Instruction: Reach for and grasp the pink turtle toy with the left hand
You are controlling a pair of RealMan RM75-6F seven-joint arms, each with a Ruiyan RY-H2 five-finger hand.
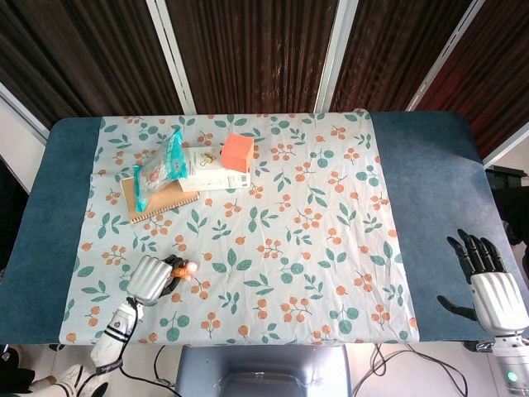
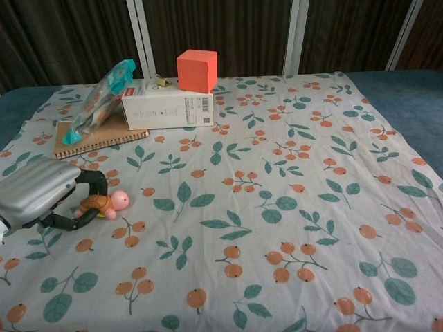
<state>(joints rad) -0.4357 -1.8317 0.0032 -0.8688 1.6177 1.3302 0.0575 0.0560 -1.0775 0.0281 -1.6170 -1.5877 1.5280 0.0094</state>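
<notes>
The pink turtle toy (image 2: 105, 203) lies on the patterned cloth (image 2: 277, 173) at the front left of the tabletop (image 1: 430, 182). Its pink head points right and its brown shell faces the left hand (image 2: 38, 194). The fingers (image 2: 90, 181) of the left hand curl around the shell, one dark finger above it and another below it, so the toy is enclosed from the left side. In the head view the same hand (image 1: 153, 279) covers most of the toy (image 1: 188, 268), and only the head end shows past the fingertips.

A spiral notebook (image 2: 97, 135) sits behind the hand, with a teal snack bag (image 2: 100, 97) resting across it. Just beside it to the right, a white box (image 2: 166, 107) carries an orange cube (image 2: 196, 70) on top of its right end.

The right hand (image 1: 488, 285) rests over the blue tabletop surface at the far right, well apart from the cloth. Its fingers are spread and hold nothing.
</notes>
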